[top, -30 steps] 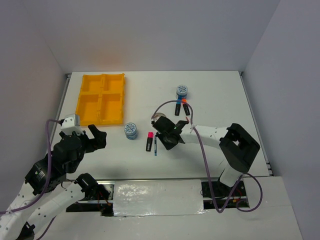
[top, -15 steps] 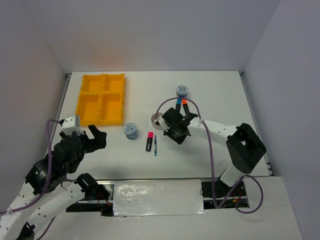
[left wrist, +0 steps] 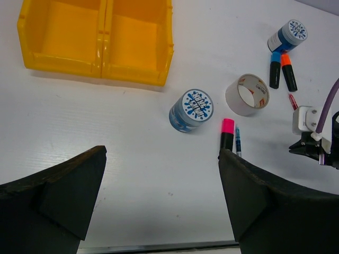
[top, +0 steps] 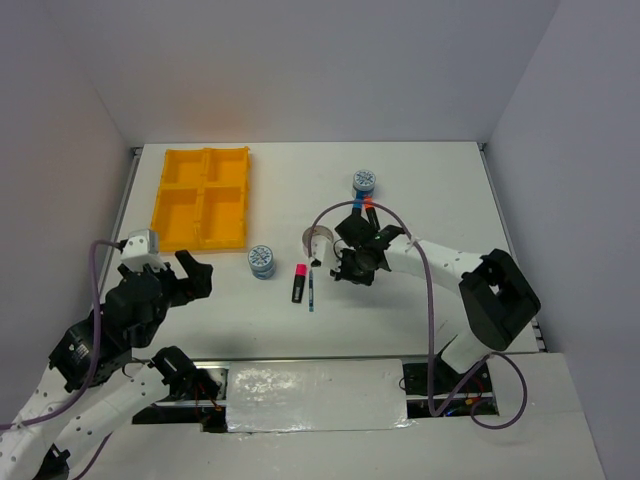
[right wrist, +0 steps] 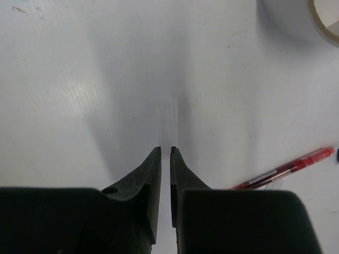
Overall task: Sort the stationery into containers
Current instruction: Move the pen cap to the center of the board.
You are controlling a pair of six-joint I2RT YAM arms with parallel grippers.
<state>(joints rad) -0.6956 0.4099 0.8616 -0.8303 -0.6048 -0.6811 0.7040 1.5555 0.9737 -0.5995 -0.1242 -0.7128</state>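
Here the right gripper point(right wrist: 165, 151) points down at bare white table point(top: 450, 190), its two fingers drawn almost together with only a sliver of gap and a thin, see-through item between them. In its wrist view the red pen point(right wrist: 286, 170) lies slantwise just to the right of the fingers, and the edge of the silver-grey tape ring point(right wrist: 296, 18) shows in the upper right corner. The left gripper point(left wrist: 161, 153) hangs above the near left part of the table with its jaws spread wide and holding nothing. All the stationery lies on the table outside the yellow tray point(left wrist: 132, 79), which sits at the far left. One blue-white lidded jar point(left wrist: 192, 109) stands near the tray's closest corner. Right of it the pink-capped highlighter point(left wrist: 226, 135) and the teal pen point(left wrist: 238, 142) lie side by side, nearly touching, with the tape ring just beyond them. Farther back the blue-capped highlighter point(left wrist: 275, 69) and the orange-capped highlighter point(left wrist: 288, 71) lie together, their caps up against the second blue-white lidded jar point(left wrist: 288, 36); in the top view the right arm covers much of these two.
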